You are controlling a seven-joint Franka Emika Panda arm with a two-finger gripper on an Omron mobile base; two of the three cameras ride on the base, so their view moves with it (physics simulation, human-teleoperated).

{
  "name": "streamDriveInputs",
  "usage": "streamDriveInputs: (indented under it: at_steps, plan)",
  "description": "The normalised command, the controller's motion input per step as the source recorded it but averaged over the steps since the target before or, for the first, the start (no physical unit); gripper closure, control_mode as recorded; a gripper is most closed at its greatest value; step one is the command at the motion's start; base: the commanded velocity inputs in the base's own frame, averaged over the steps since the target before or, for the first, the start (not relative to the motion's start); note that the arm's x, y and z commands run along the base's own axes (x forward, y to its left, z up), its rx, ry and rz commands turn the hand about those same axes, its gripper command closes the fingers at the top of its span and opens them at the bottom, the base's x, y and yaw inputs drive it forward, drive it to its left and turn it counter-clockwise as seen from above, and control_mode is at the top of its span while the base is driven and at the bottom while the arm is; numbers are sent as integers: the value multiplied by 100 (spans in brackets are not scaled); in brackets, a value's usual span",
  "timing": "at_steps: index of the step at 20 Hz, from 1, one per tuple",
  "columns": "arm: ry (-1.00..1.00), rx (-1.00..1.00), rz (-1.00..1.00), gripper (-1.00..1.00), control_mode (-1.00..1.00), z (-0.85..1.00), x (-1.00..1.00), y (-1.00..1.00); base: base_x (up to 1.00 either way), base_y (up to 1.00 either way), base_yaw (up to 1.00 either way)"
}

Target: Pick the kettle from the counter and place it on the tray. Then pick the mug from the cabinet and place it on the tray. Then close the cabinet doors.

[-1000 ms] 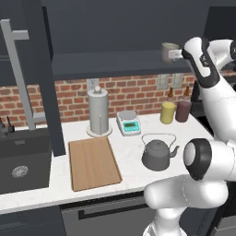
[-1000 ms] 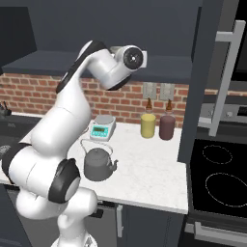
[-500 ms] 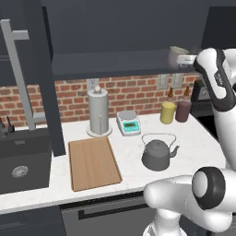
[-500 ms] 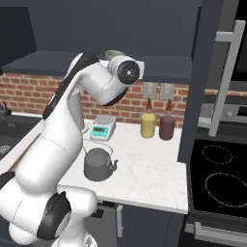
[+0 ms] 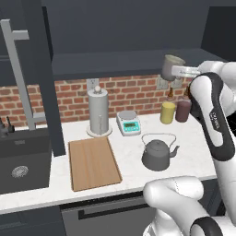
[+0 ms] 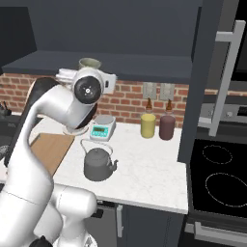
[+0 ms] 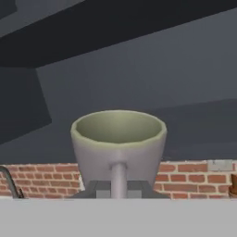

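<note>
My gripper (image 5: 178, 72) is shut on the side handle of the greyish-beige mug (image 5: 171, 67), which it holds upright in the air in front of the cabinet (image 5: 120, 62), level with its shelf edge. In the hand view, the mug (image 7: 118, 139) has a greenish inside and its handle sits between my fingertips (image 7: 118, 187). From the right, the mug (image 6: 89, 63) peeks above the hand. The dark kettle (image 5: 157, 155) (image 6: 98, 164) stands on the white counter (image 5: 196, 154), right of the bare wooden tray (image 5: 92, 162) (image 6: 50, 147). Both cabinet doors (image 5: 34, 69) (image 6: 207, 72) stand open.
A tall silver cylinder (image 5: 98, 112) and a small scale (image 5: 128, 122) stand at the brick wall behind the tray. A yellow canister (image 5: 168, 112) and a maroon one (image 5: 183, 110) stand under the mug. A sink (image 5: 18, 161) is on the left and a cooktop (image 6: 219, 178) on the right.
The arm has drawn the held mug out from the cabinet shelf and a little lower, and its elbow has swung round. The kettle and tray have not moved.
</note>
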Motion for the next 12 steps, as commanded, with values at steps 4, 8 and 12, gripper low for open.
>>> streamDriveInputs:
  at_steps: [4, 8, 12]
  plan:
    - [0, 2, 8, 100, -100, -23, -75, 80, 0, 0, 0]
    - [0, 4, 18, 100, -100, -31, -64, 78, 0, 0, 0]
    - [0, 4, 25, 100, -100, -41, -51, 69, 0, 0, 0]
